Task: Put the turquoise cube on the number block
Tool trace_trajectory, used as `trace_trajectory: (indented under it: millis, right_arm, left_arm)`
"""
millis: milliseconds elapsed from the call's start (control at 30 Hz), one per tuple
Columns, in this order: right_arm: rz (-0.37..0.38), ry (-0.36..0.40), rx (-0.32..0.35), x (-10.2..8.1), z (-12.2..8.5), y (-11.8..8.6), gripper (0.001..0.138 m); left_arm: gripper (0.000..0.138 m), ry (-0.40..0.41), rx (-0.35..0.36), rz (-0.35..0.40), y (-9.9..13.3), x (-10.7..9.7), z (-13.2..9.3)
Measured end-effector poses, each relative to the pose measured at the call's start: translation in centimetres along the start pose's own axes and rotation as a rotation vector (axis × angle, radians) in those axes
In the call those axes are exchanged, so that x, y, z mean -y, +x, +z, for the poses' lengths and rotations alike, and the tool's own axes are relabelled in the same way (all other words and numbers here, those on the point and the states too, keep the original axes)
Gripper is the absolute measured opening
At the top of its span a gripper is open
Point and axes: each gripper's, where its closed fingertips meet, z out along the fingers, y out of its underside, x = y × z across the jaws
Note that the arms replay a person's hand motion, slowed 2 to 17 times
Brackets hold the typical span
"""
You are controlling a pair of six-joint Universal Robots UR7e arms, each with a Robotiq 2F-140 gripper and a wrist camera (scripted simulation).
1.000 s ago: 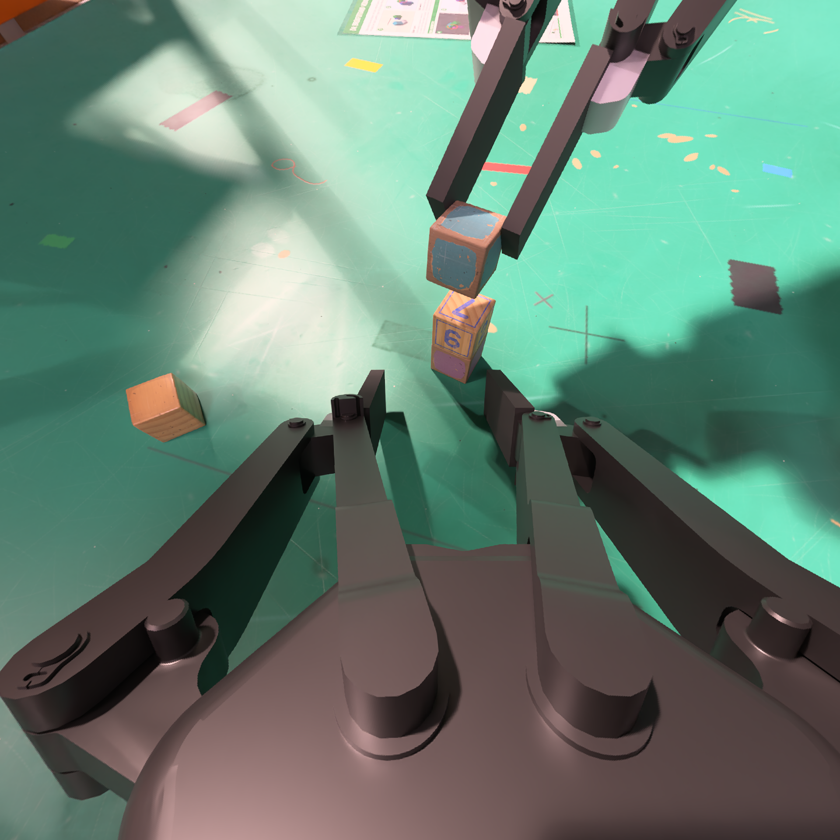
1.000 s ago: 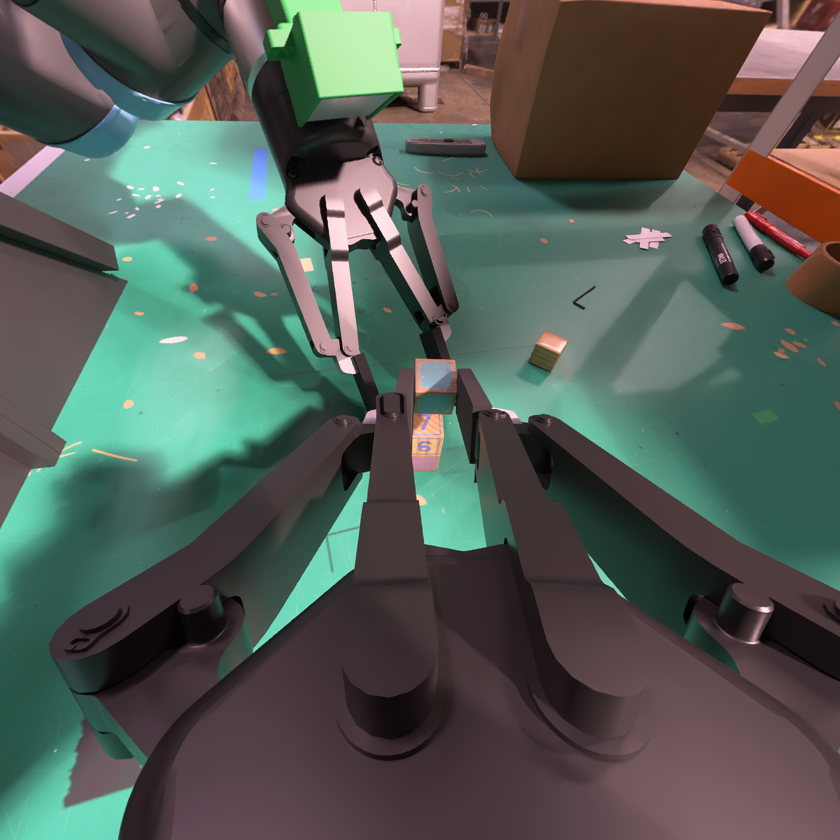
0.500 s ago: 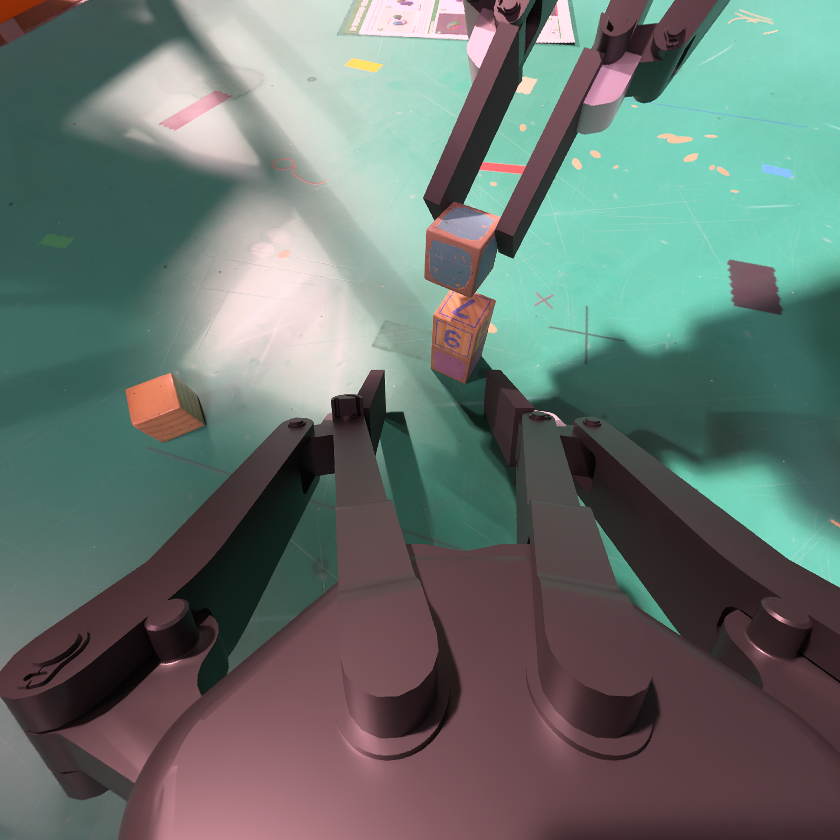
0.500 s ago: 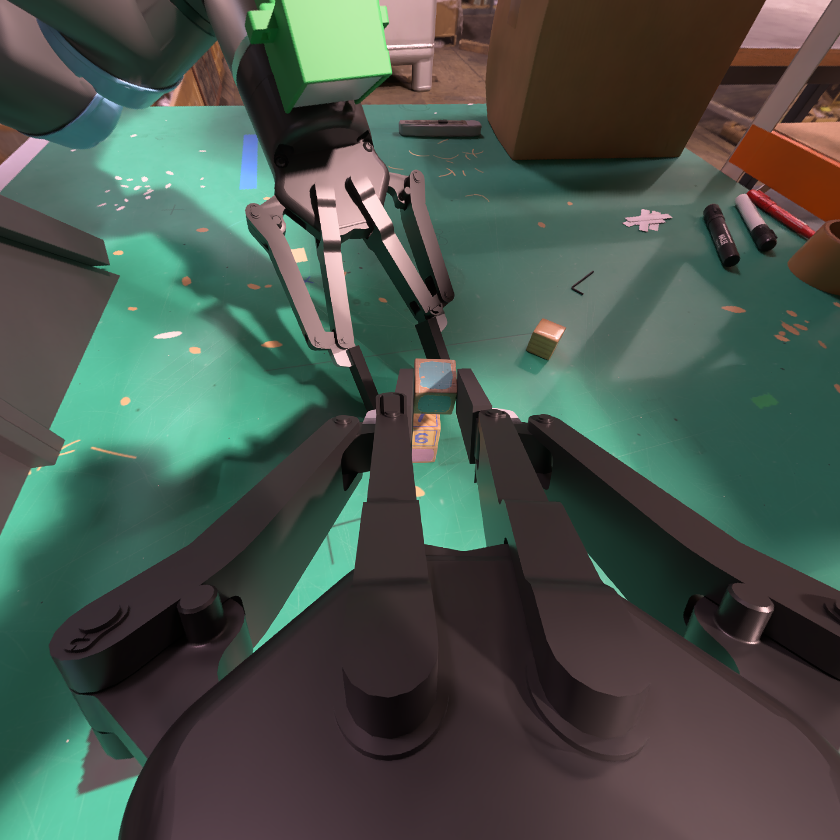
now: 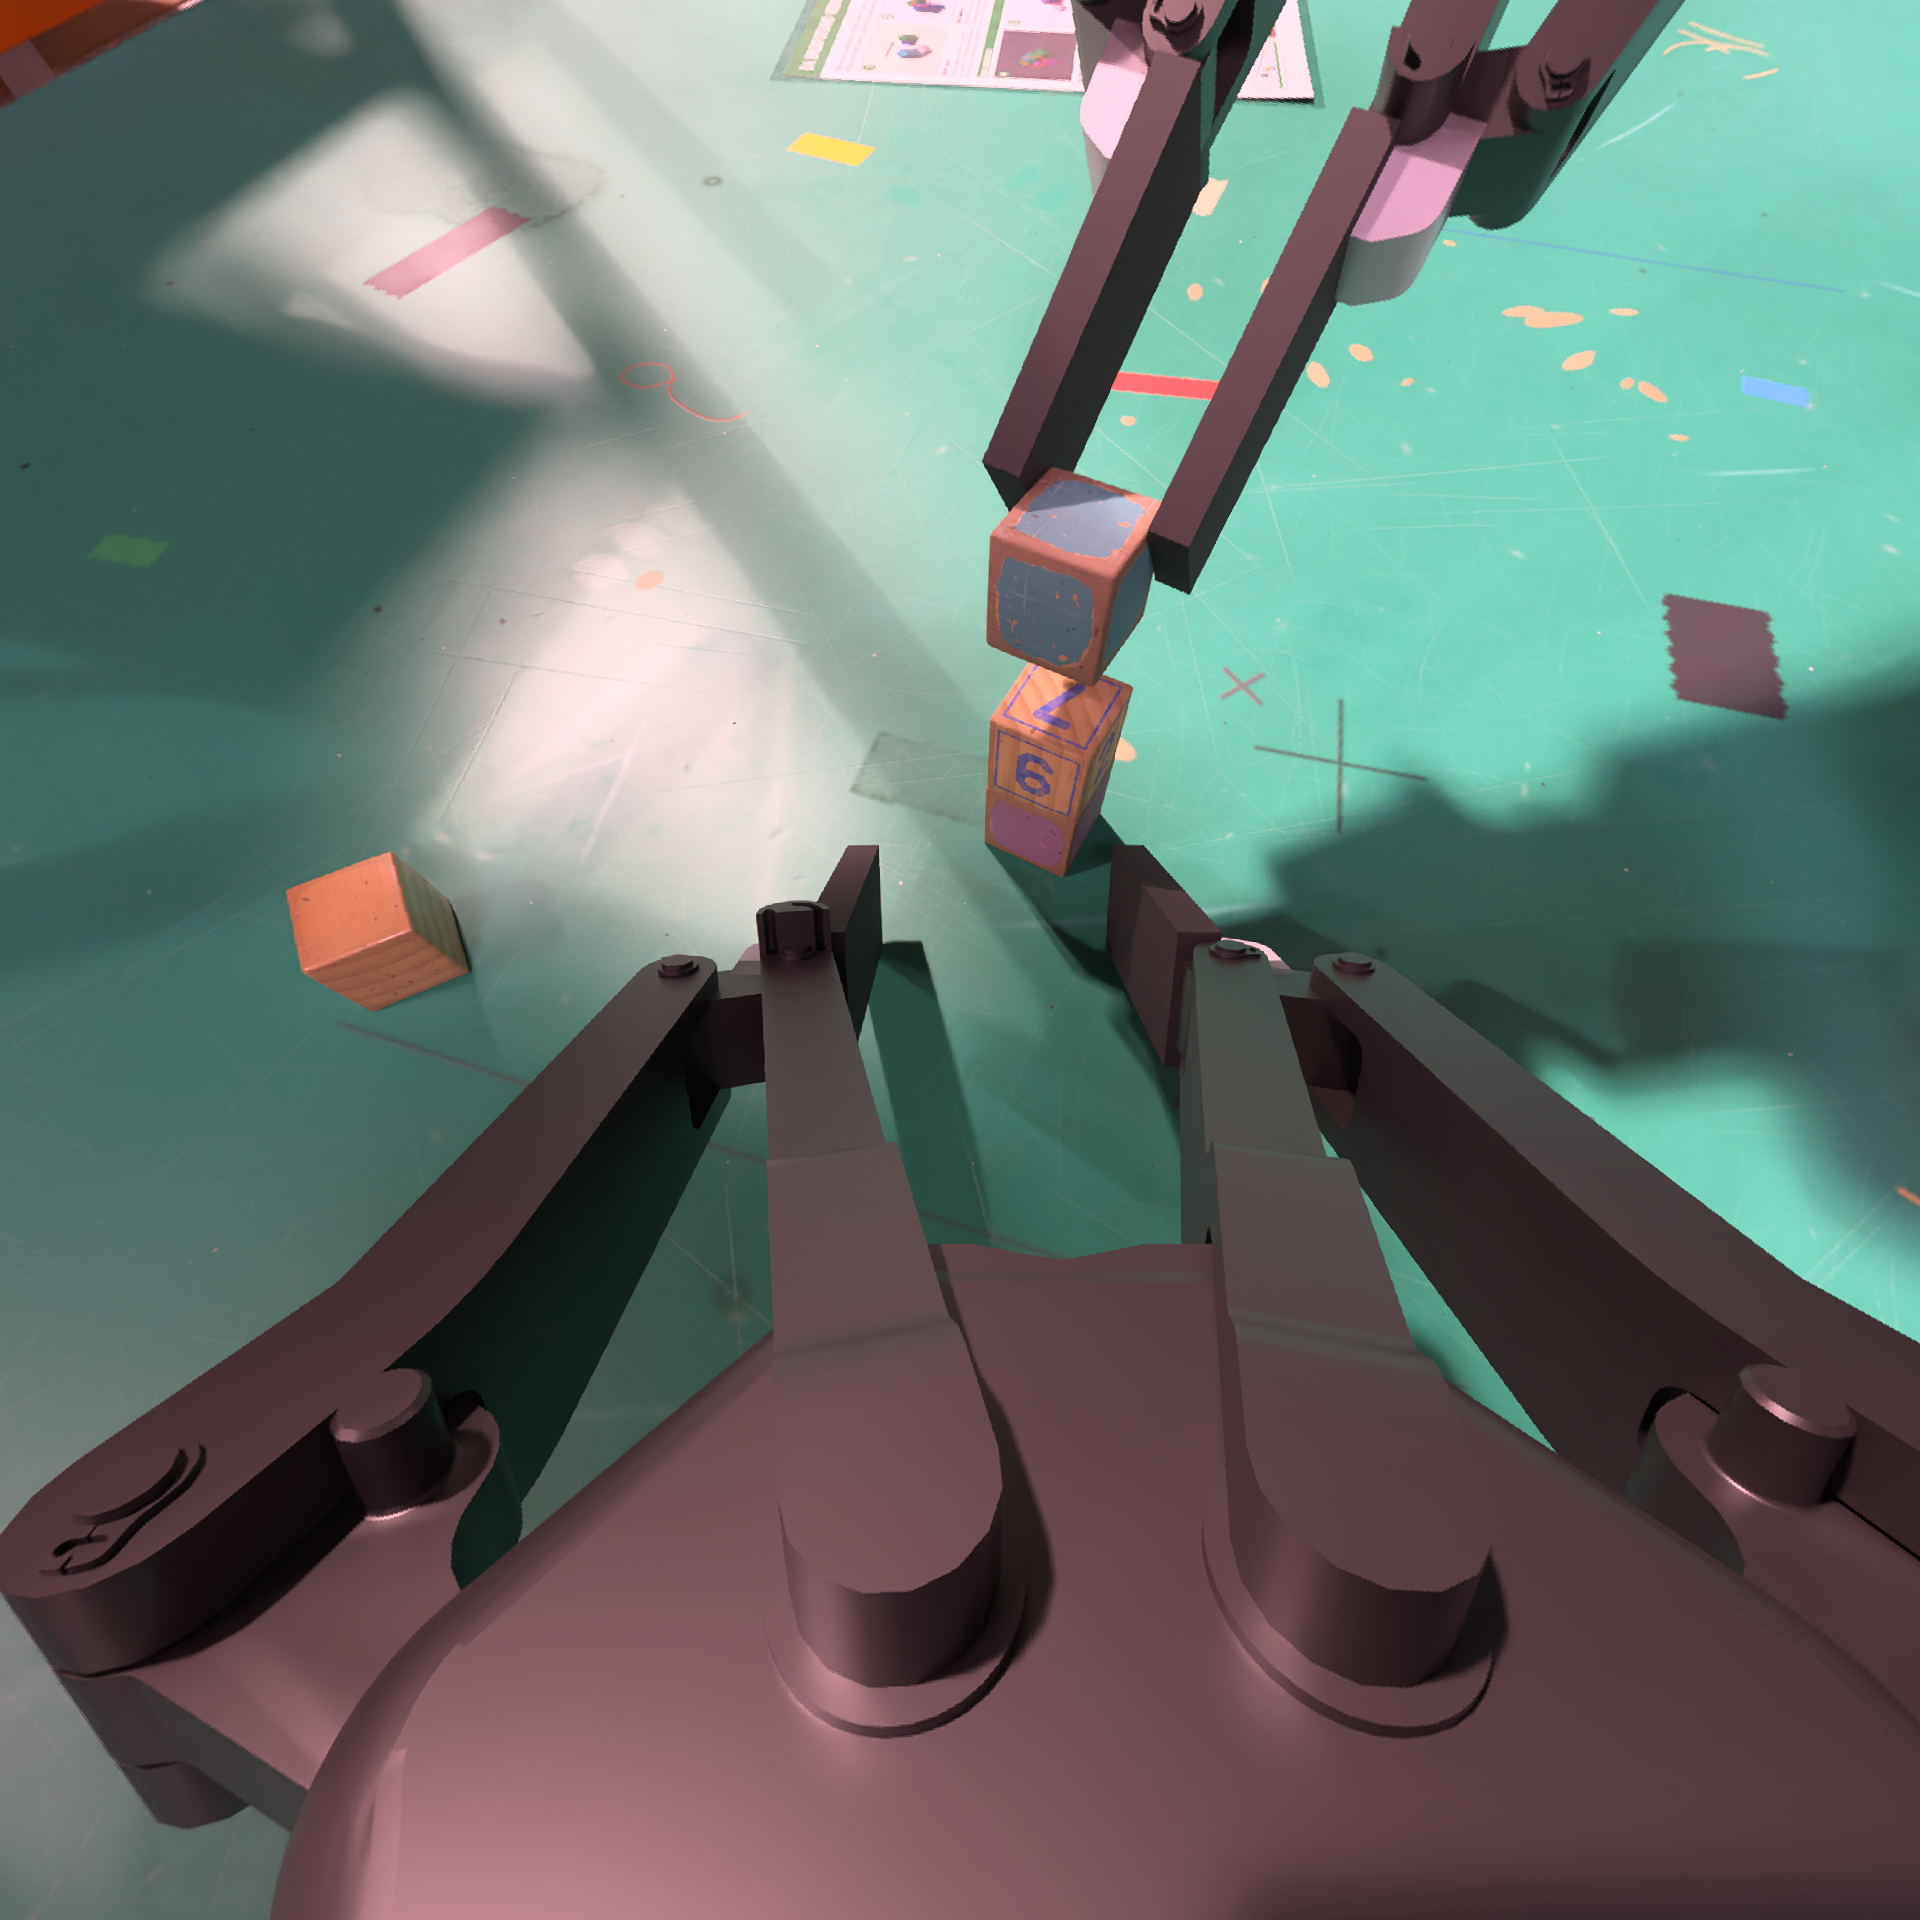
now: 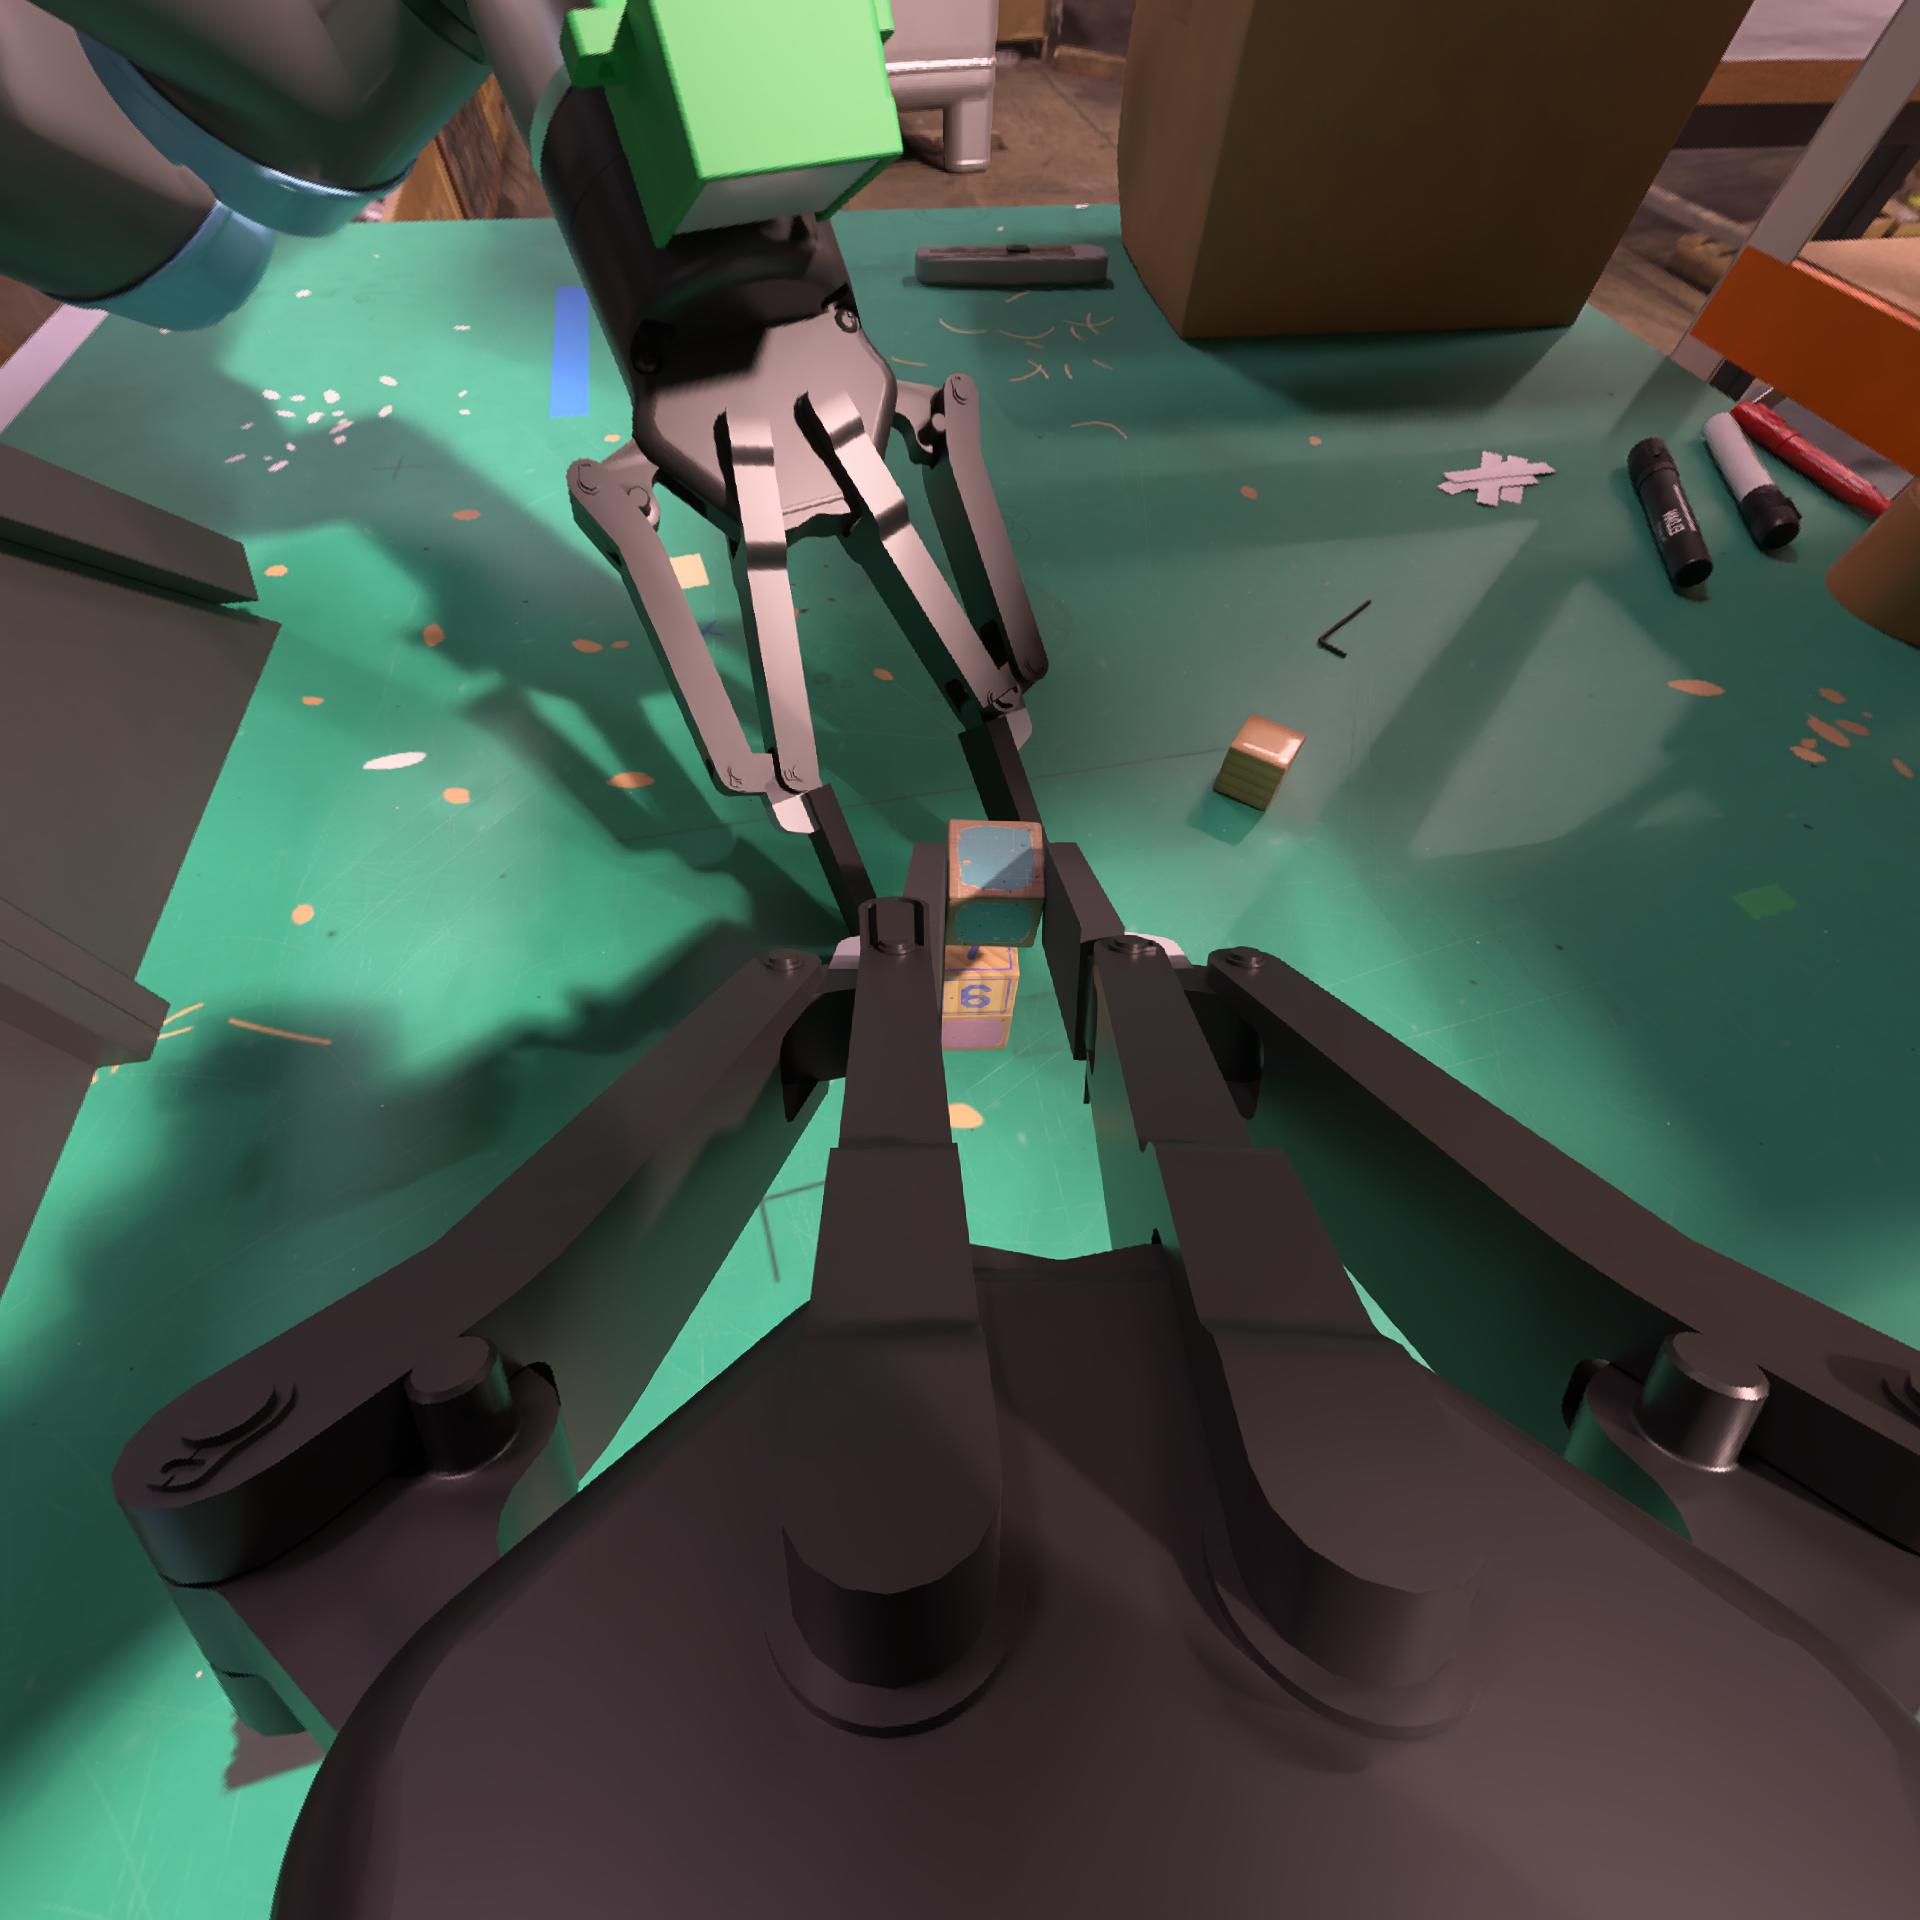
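Observation:
The turquoise cube (image 5: pixel 1070 571) is worn, with wooden edges. My right gripper (image 6: pixel 994 883) is shut on it and holds it tilted just over the number block (image 5: pixel 1049 748); I cannot tell whether they touch. In the left wrist view the right gripper's fingers (image 5: pixel 1081 312) come down from above. The number block (image 6: pixel 977 992) stands on a pink block (image 5: pixel 1029 831) on the green table. My left gripper (image 5: pixel 997 914) is open and empty, low beside the stack, one fingertip on each side of it. It also shows in the right wrist view (image 6: pixel 925 831).
A plain wooden cube (image 5: pixel 374 930) lies left of the stack and also shows in the right wrist view (image 6: pixel 1259 762). A cardboard box (image 6: pixel 1403 156), markers (image 6: pixel 1714 499), a hex key (image 6: pixel 1345 629) and a grey bar (image 6: pixel 1008 265) lie farther off. A grey slab (image 6: pixel 104 727) stands at left.
My right gripper has sunk a little with the turquoise cube, which now covers more of the number block's top. My left gripper has not moved.

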Motion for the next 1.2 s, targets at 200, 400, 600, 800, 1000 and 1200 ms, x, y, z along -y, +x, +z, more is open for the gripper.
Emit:
trace_trajectory:
  millis: [200,400,600,800,1000,1200]
  right_arm:
    - [-0.004,-0.03,0.001,-0.49,0.37,-0.07,0.026]
    - [0.001,-0.039,0.009,-0.71,0.63,-0.13,0.026]
    - [0.002,-0.041,0.011,-0.78,0.69,-0.14,0.026]
    - [0.003,-0.044,0.015,-0.82,0.75,-0.2,0.026]
    - [0.002,-0.049,0.019,-0.92,0.82,-0.26,0.026]
    - [0.003,-0.053,0.019,-1.07,0.84,-0.18,0.026]
  left_arm:
    - [0.059,0.0,0.0,0.0,0.0,0.0,0.0]
    - [0.059,0.0,0.0,0.0,0.0,0.0,0.0]
    - [0.059,0.0,0.0,0.001,0.01,0.0,0.0]
    - [0.059,0.0,0.001,0.001,0.01,0.0,0.01]
    - [0.059,0.0,0.001,0.001,0.01,0.01,-0.01]
    - [0.059,0.0,0.001,0.001,0.01,0.01,0.0]
